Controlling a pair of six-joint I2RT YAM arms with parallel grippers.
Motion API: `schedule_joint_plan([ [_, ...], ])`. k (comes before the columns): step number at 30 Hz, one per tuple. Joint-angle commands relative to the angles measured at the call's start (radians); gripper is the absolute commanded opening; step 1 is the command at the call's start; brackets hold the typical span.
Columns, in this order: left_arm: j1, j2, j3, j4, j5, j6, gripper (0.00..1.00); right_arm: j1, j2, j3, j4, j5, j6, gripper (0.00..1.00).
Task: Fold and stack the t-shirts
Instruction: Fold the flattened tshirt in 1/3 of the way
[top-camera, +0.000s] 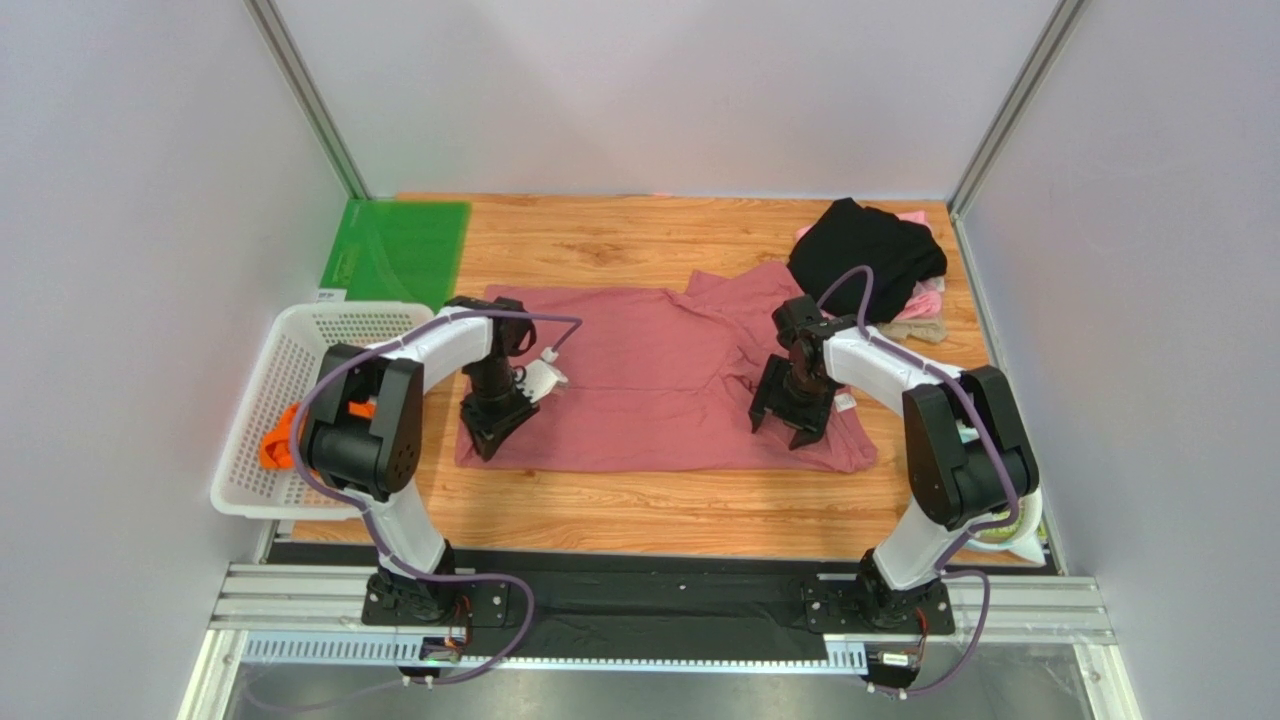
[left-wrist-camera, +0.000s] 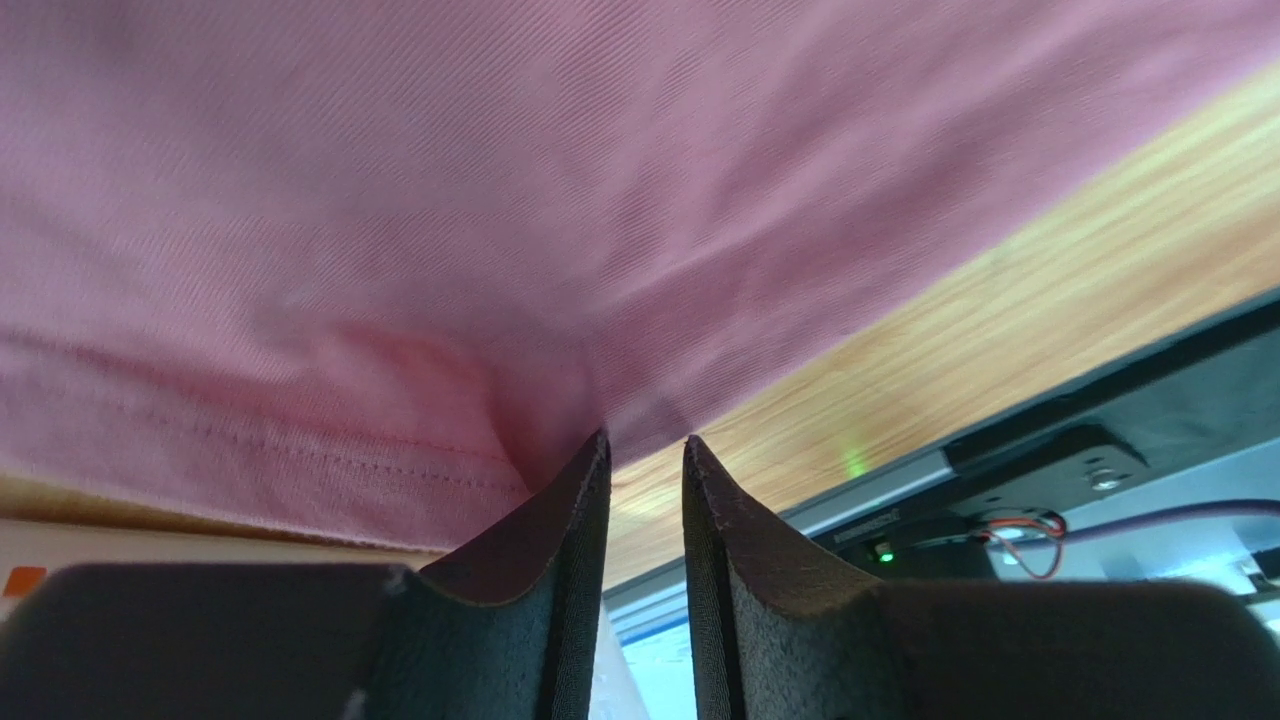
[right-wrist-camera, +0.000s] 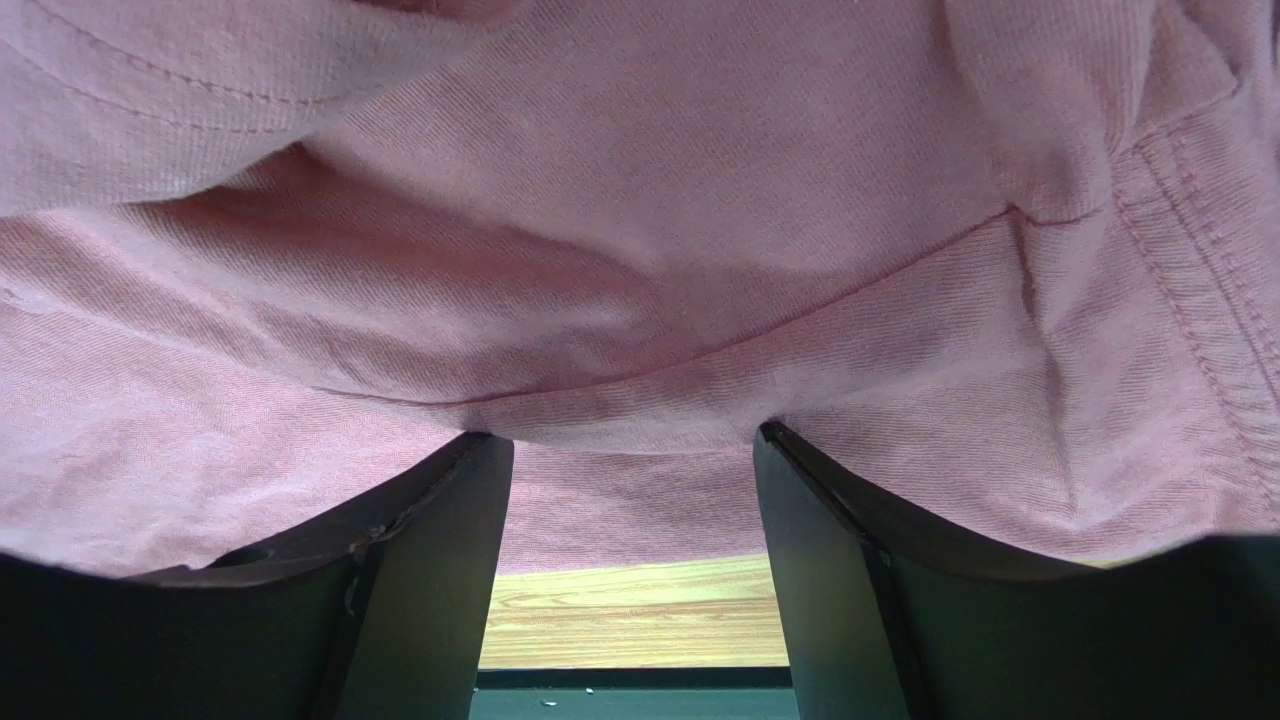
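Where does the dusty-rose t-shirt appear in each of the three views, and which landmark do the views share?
Top external: dusty-rose t-shirt spread out mid-table, between the two arms.
Left wrist: fills the upper picture, its hem just above the left end effector.
Right wrist: fills most of the picture, above the right end effector.
Shared landmark: the wooden tabletop, showing beside the cloth in every view.

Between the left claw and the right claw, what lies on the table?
The dusty-rose shirt lies spread across that whole stretch, from the left claw to the right claw. The top external view shows it.
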Motion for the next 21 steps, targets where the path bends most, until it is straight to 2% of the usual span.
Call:
schedule_joint_plan([
  [1,0.079,0.000,-0.023,0.054,-0.082,0.065,0.30,0.000,0.001,-0.003,0.031,0.011,0.010,0.65],
  [5,0.203,-0.007,-0.037,0.069,-0.163,0.117,0.29,-0.003,0.002,-0.013,0.031,0.019,0.004,0.64],
  [10,0.261,-0.044,-0.001,0.040,-0.200,0.140,0.28,-0.005,-0.004,-0.024,0.033,0.028,0.001,0.64],
  [15,0.231,-0.082,0.257,-0.154,-0.023,0.076,0.27,-0.008,-0.016,-0.015,0.028,0.025,-0.004,0.63],
  [17,0.171,-0.087,0.361,-0.193,0.052,0.051,0.27,-0.008,-0.022,-0.007,0.019,0.026,-0.004,0.63],
  [21,0.053,-0.061,0.449,-0.225,0.172,-0.016,0.28,-0.008,-0.024,0.011,0.007,0.029,-0.005,0.63],
])
